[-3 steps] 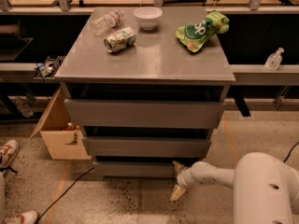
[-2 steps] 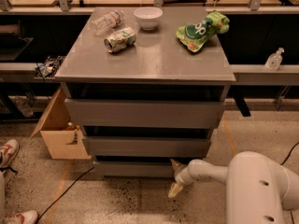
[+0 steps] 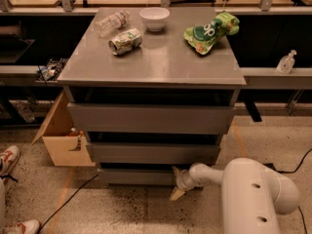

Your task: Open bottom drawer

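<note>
The bottom drawer [image 3: 139, 176] is the slimmest grey handleless front at the foot of the grey cabinet, below the mid-sized drawer [image 3: 151, 152] and the tallest top drawer [image 3: 148, 119]. It looks closed or nearly so. My gripper [image 3: 176, 183] reaches in from the lower right on the white arm [image 3: 243, 189] and sits at the right end of the bottom drawer front, one pale fingertip [image 3: 176, 193] pointing down to the floor and another up at the drawer's top edge.
On the cabinet top [image 3: 161, 62] lie a plastic bottle [image 3: 111, 22], a can [image 3: 125, 41], a white bowl [image 3: 154, 18] and a green chip bag [image 3: 210, 31]. A cardboard box [image 3: 61, 138] stands left of the cabinet. A cable [image 3: 68, 201] and shoes [image 3: 9, 160] are on the floor.
My gripper has shifted slightly left along the bottom drawer front, and my arm has come further into view. The drawers have not visibly moved.
</note>
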Robot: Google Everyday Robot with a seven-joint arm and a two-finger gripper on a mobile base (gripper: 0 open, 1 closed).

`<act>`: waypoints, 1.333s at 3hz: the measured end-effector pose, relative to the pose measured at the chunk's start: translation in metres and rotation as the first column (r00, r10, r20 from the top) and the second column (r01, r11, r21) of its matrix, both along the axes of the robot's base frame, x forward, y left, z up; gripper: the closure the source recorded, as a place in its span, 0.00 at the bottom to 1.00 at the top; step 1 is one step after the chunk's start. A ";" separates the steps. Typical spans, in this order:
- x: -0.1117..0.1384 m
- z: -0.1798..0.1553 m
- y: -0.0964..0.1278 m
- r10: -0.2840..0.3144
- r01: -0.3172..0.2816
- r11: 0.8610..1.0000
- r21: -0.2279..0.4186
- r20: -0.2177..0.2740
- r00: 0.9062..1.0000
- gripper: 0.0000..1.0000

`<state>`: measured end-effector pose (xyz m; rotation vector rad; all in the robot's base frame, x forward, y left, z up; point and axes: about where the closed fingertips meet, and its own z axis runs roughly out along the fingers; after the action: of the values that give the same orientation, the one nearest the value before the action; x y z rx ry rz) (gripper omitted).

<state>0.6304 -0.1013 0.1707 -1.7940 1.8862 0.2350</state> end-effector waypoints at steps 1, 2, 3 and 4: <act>-0.014 0.009 -0.003 0.029 -0.029 0.999 -0.012 -0.005 1.000 0.49; -0.053 0.025 -0.020 0.032 -0.032 0.999 0.002 -0.043 0.999 0.72; -0.106 0.031 -0.039 0.029 -0.026 0.999 0.018 -0.140 0.990 0.95; -0.107 0.031 -0.039 0.029 -0.026 0.999 0.019 -0.142 0.989 1.00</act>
<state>0.5235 -0.1408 0.2015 -1.8361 1.9513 0.3977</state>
